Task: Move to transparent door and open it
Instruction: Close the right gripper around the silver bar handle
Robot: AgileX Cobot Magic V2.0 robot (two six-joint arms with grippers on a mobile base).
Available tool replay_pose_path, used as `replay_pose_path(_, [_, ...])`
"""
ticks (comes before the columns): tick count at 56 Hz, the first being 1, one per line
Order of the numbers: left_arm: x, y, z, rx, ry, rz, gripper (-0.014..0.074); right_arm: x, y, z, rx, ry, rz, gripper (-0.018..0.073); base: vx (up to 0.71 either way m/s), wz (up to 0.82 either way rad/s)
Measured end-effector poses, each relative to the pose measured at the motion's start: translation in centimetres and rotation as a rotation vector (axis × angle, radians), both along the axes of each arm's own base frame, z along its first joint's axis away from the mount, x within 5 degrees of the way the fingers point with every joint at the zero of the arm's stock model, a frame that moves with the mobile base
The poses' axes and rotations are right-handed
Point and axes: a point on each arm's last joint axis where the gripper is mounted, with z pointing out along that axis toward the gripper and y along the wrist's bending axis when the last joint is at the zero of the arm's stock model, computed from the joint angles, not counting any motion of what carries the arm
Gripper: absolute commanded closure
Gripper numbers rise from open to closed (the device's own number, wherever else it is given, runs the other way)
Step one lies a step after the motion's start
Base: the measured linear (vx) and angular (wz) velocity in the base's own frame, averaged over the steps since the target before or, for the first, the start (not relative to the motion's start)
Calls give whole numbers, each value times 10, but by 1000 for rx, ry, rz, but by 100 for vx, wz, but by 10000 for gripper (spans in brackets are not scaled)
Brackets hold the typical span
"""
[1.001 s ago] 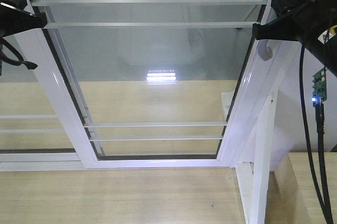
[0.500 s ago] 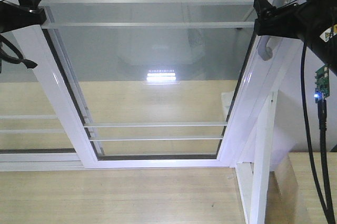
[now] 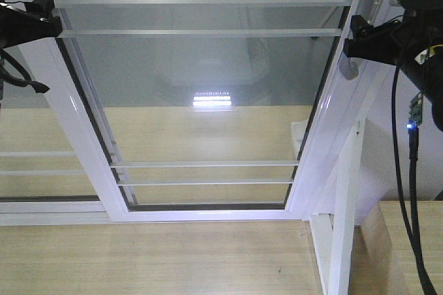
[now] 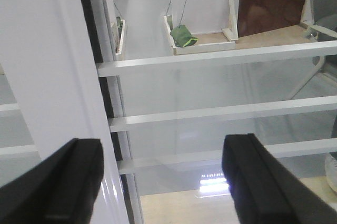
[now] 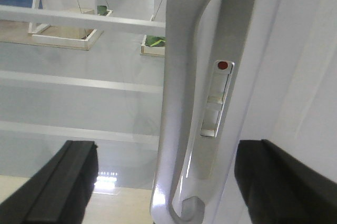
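Note:
The transparent door (image 3: 201,94) fills the front view: clear glass, thin white bars, glossy white frame. Its grey curved handle (image 3: 349,67) sits on the right stile. My right gripper (image 3: 351,37) is open at the handle. In the right wrist view the handle (image 5: 176,103) stands between the two black fingers (image 5: 66,182) without touching either, and the gripper (image 5: 166,184) is empty. A latch with a red dot (image 5: 222,66) is beside the handle. My left gripper (image 3: 47,21) is open at the door's left stile (image 4: 47,77), which it straddles (image 4: 158,182).
A second white-framed glass panel (image 3: 41,163) lies behind at the left. A white post (image 3: 344,226) stands at the lower right, with a black cable (image 3: 410,191) hanging beside it. Wooden floor (image 3: 173,260) runs below. Green bags (image 4: 183,36) lie beyond the glass.
My right gripper has shifted to the right and now sits on the handle's stile. My left gripper has barely moved. The door has not moved.

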Motion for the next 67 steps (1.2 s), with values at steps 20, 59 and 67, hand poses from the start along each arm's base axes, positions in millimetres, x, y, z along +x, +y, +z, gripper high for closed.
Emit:
replay_pose_path(20, [0, 0, 0, 0, 0, 0, 23, 26, -3, -30, 13, -47, -42, 4, 0, 0])
replay_pose_path(59, [0, 0, 0, -1, 1, 0, 23, 84, 2, -49, 15, -56, -43, 4, 0, 0])
replay_pose_path(67, [0, 0, 0, 0, 5, 0, 23, 89, 3, -48, 15, -66, -43, 22, 0, 0])
